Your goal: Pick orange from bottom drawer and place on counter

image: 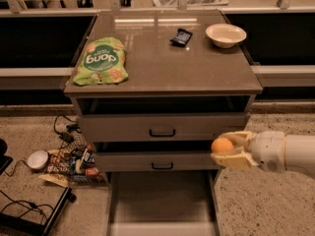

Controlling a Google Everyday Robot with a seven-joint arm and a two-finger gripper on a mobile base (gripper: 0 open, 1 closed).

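Cream tool (227,150) clamped on round matte orange (222,145), above open flat-floored bottom drawer (162,200), below glossy counter (167,58).

Snack bag (101,62), bowl (226,35), wrapper (181,36)

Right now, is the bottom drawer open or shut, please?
Open: the bottom drawer is pulled out, its floor showing. The gripper, right of the middle drawer, holds the orange.

Three drawers (123,129), one orange (222,145), one bowl (226,35), one bag (101,61), jaws (one set, beside drawers)
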